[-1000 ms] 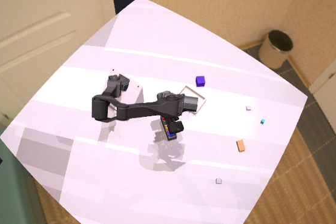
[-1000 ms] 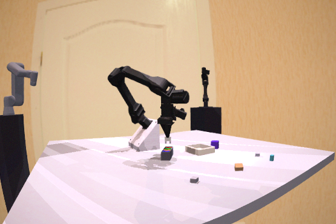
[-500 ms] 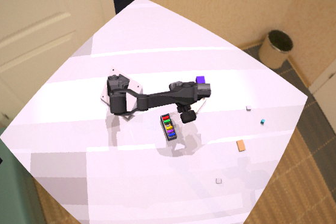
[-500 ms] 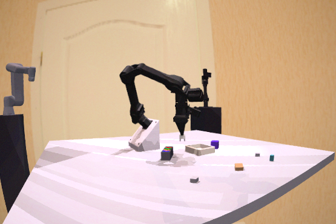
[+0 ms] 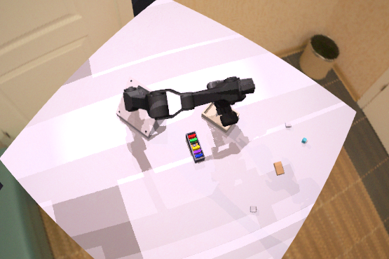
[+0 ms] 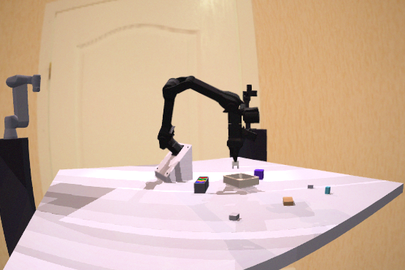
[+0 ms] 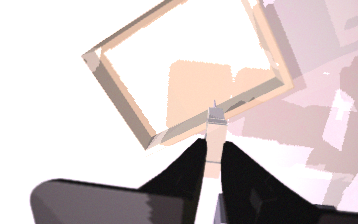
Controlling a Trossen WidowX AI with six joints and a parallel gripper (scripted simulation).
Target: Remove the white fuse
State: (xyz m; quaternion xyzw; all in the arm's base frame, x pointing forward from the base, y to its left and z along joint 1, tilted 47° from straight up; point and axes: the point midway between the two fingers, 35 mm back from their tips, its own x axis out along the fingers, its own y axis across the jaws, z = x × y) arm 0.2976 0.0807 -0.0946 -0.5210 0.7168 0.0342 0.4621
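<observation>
My gripper [image 6: 235,160] [image 7: 213,148] is shut on the white fuse [image 6: 235,165] [image 7: 216,131], which hangs upright below the fingertips. The fuse is in the air above the tray [image 5: 214,123] [image 6: 234,182] [image 7: 117,95], clear of its rim. In the wrist view its lower end overlaps the tray's near wall. The arm hides the fingertips and fuse in the top view. The fuse block [image 5: 200,160] [image 6: 200,188] stands beside the tray, with an open slot between its green fuse [image 5: 193,140] and yellow fuse [image 5: 195,148].
A purple cube [image 6: 259,174] stands behind the tray. An orange block [image 5: 279,168] [image 6: 288,201], a teal block [image 5: 304,140] [image 6: 328,190] and two small grey pieces [image 5: 288,124] [image 6: 234,217] lie farther out on the table.
</observation>
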